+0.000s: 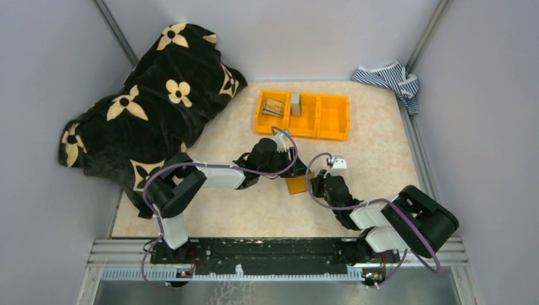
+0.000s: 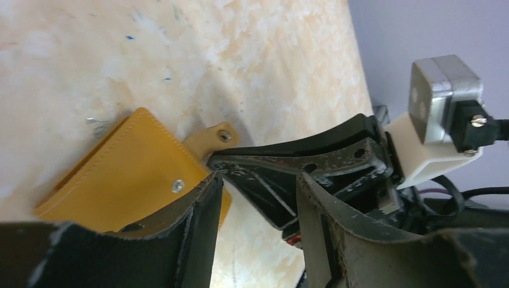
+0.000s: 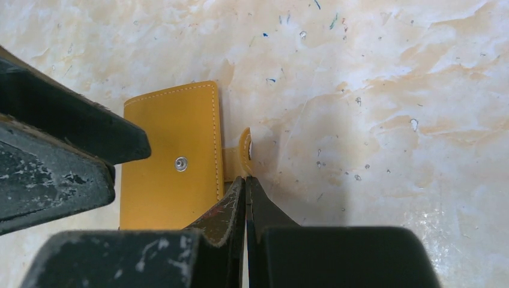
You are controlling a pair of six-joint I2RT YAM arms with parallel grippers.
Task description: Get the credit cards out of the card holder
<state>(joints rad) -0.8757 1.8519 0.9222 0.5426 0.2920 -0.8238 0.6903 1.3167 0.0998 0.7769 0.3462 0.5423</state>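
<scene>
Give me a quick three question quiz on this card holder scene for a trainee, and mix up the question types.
1. True or false: the flat orange-tan stitched card holder lies on the beige marbled table, outside the orange plastic three-compartment bin.
2. Which end effector is shut? A) left B) right C) neither
3. Fill in: the card holder's small snap tab is ____ (fastened or undone).
Key: 1 true. 2 B: the right end effector is shut; the left end effector stands open. 3 undone.
</scene>
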